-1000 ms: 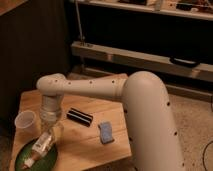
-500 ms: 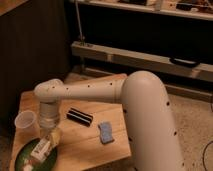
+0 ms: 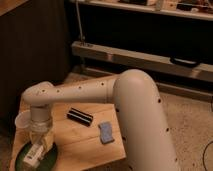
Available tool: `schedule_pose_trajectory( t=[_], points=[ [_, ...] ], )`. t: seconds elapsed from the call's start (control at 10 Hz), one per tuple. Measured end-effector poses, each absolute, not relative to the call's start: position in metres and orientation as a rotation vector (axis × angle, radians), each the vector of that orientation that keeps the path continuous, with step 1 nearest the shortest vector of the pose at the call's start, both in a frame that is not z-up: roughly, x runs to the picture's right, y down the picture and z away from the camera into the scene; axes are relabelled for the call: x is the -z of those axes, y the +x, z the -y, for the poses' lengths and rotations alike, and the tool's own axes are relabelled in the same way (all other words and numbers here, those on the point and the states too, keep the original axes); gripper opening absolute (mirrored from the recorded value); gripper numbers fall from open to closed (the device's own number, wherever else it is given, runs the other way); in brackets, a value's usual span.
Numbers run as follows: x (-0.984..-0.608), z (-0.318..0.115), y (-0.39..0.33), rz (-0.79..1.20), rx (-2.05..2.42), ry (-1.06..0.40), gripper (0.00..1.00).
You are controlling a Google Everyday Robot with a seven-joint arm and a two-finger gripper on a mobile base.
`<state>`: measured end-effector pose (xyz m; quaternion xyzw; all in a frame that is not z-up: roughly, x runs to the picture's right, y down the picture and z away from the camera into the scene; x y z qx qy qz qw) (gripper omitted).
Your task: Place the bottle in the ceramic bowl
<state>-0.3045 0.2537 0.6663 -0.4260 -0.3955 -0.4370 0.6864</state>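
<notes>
White plastic fills about a quarter of your view: the arm sweeps in from the lower right, bends at a wide elbow, and drops its wrist straight down at the left end of the bench [image 3: 85, 142]. At the bottom of that wrist hangs the pincer [image 3: 40, 142], low over the near-left corner. You cannot tell how far apart its fingers stand; they merge with the pale shapes below, and the wrist housing above hides where they join.

Right beneath it lies the bottle [image 3: 33, 155], a slim white piece with greyish marks, resting at a slant inside the ceramic bowl [image 3: 50, 159]. Whether the pincer has hold of the bottle or merely hangs just above it, you cannot make out, since the two overlap. The bowl is a dark green shallow dish; its near rim is cut off by the bottom edge of the frame, and part of its far side sits behind the pincer.

Just to the left of the wrist stands a small translucent cup [image 3: 23, 120], partly covered by the arm on its right side. Farther right, near the middle of the wooden top, lies a black bar [image 3: 80, 116], and beyond it, toward the front right, a blue-grey block [image 3: 106, 132]; the two lie near each other but apart. The big elbow hides the bench's right edge. Behind everything, dark shelving and a pale rail run across, their contents too dim to name.
</notes>
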Motion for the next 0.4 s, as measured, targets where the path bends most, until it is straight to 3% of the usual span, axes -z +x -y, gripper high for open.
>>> schedule_pose_trajectory(
  t=[0.4],
  points=[
    [-0.6673,-0.2557,-0.3055,0.917,0.996,-0.963,0.8]
  ],
)
